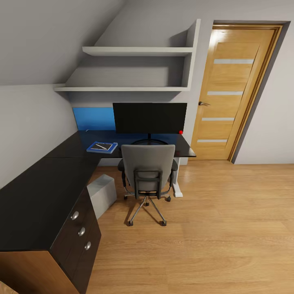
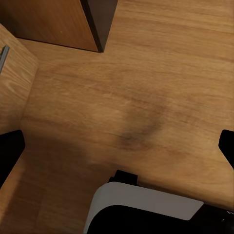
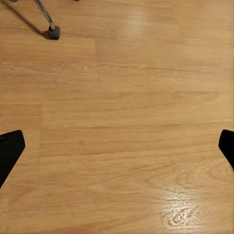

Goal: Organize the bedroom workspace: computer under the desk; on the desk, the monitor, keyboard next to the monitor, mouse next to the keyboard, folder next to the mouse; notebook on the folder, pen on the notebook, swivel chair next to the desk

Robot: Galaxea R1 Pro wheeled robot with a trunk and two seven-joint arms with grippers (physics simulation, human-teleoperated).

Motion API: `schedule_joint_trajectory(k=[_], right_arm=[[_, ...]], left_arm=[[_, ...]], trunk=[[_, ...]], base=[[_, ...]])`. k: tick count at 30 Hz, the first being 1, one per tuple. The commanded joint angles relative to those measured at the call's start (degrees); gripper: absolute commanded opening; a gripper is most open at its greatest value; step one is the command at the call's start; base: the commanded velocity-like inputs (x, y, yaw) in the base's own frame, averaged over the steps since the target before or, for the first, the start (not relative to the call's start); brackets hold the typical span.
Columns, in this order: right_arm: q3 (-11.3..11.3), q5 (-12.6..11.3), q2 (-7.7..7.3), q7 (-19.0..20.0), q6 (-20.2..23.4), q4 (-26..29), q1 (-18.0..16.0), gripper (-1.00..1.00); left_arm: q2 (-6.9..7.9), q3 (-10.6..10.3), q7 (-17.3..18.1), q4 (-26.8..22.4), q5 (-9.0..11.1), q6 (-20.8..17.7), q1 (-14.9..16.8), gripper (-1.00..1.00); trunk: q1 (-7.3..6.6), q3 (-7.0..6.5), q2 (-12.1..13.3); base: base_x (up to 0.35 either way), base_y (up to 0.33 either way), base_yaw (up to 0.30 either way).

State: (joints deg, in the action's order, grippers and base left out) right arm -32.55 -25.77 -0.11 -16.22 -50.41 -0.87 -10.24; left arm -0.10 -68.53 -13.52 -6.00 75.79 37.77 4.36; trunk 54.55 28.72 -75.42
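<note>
Counter point(image 1: 36, 196): L-shaped, glossy black, in the corner under wall shelves point(image 1: 134, 69).
Monitor point(image 1: 149, 117): upright on the counter, against the back wall.
Folder point(image 1: 101, 147): flat on the counter, left of the monitor; notebook point(image 1: 101, 145) on it, pen point(image 1: 101, 146) on top.
Chair point(image 1: 148, 173): pushed up to the counter, before the monitor.
Computer point(image 1: 102, 194): on the floor under the counter.
Left pincer point(image 2: 117, 151): spread wide over wooden floor.
Right pincer point(image 3: 117, 151): spread wide over floor, chair castor point(image 3: 53, 32) ahead.

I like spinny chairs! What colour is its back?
Grey, with a black frame; the swivel chair shows best in the head view.
</note>
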Motion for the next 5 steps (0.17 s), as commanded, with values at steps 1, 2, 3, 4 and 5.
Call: schedule_joint_trajectory(k=[1,2,3,4,5], right_arm=[[-0.5,-0.2,0.02,-0.3,-0.1,-0.1,0.0,1.0],[-0.5,-0.2,0.02,-0.3,-0.1,-0.1,0.0,1.0],[-0.5,-0.2,0.02,-0.3,-0.1,-0.1,0.0,1.0],[-0.5,-0.2,0.02,-0.3,-0.1,-0.1,0.0,1.0],[-0.5,-0.2,0.02,-0.3,-0.1,-0.1,0.0,1.0]], left_arm=[[0.01,-0.5,-0.5,-0.1,0.1,0.1,0.0,1.0],[0.01,-0.5,-0.5,-0.1,0.1,0.1,0.0,1.0],[0.01,-0.5,-0.5,-0.1,0.1,0.1,0.0,1.0],[0.01,-0.5,-0.5,-0.1,0.1,0.1,0.0,1.0],[0.01,-0.5,-0.5,-0.1,0.1,0.1,0.0,1.0]], trunk=[[0.0,0.06,0.0],[0.0,0.06,0.0],[0.0,0.06,0.0],[0.0,0.06,0.0],[0.0,0.06,0.0]], base=[[0.0,0.0,0.0],[0.0,0.0,0.0],[0.0,0.0,0.0],[0.0,0.0,0.0],[0.0,0.0,0.0]])
